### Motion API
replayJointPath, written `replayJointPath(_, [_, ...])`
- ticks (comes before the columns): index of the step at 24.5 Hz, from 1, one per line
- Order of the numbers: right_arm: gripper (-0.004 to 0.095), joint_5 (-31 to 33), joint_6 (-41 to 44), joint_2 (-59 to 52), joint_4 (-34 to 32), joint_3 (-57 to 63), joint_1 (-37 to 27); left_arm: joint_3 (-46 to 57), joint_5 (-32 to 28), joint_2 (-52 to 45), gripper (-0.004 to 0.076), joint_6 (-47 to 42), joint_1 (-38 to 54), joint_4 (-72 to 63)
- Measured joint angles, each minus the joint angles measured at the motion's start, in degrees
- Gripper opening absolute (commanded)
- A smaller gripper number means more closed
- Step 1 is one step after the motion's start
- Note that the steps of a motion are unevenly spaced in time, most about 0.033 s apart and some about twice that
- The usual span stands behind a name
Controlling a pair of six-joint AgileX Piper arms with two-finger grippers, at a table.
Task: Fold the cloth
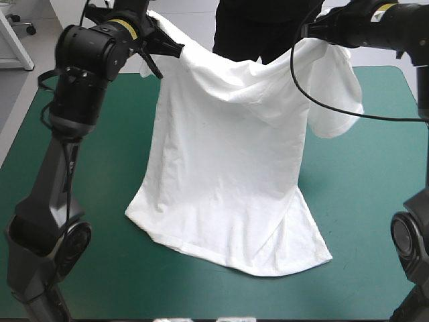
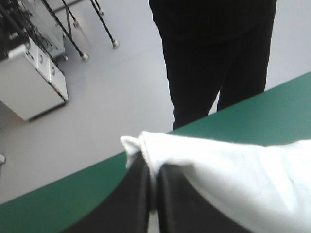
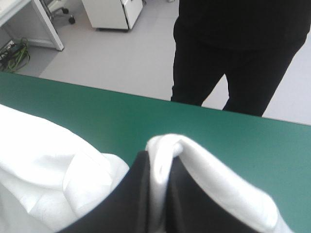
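Hanging above the worktop [image 1: 94, 174], the T-shirt [image 1: 228, 168] lays its hem toward the near edge; left end effector [image 2: 151, 162] and right end effector [image 3: 159, 160] each clamped on a shoulder

No readable text, labels, brands or numbers anywhere.
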Motion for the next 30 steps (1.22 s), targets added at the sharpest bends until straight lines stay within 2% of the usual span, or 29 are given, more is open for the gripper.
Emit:
replayJointPath(7, [-0.0017,-0.1,0.8,12.7,-0.2,0.2,0.0,0.2,0.1,11.4,-0.0009,0.1,6.3,-7.3])
replayJointPath(17, [-0.0016,-0.8,1.0,26.4,-2.4,0.5,0.0,0.2,-1.3,22.8,-0.0009,0.1,7.4,-9.1])
replayJointPath(19, [0.0023,-0.8,1.6,28.1,-2.8,0.6,0.0,0.2,-1.7,24.8,-0.0008,-0.1,7.4,-9.4])
replayJointPath(20, [0.0097,-1.0,2.6,28.6,-3.7,0.6,0.0,0.2,-1.9,25.8,0.0001,-0.3,7.4,-9.8])
replayJointPath(22, [0.028,-0.9,3.7,29.4,-5.0,0.6,0.0,0.2,-1.7,27.5,0.0106,-0.4,7.4,-10.3])
replayJointPath(24, [0.0517,-0.4,3.8,30.4,-5.3,0.6,0.0,0.2,-0.5,28.6,0.0328,-0.3,7.5,-11.4])
replayJointPath(25, [0.0579,-0.2,4.0,30.9,-5.2,0.6,0.0,0.2,-0.2,28.8,0.0447,-0.3,7.5,-12.7])
replayJointPath(26, [0.0595,-0.1,4.6,31.3,-4.8,0.6,0.0,0.2,0.5,28.8,0.0515,-0.3,7.5,-14.5])
replayJointPath(28, [0.059,-0.1,5.9,31.3,-4.5,0.6,0.0,0.1,1.8,28.4,0.0592,-0.6,7.5,-16.3])
replayJointPath(30, [0.0581,0.0,7.7,30.6,-3.5,0.5,0.0,0.1,4.1,26.7,0.0581,-1.0,7.5,-18.1])
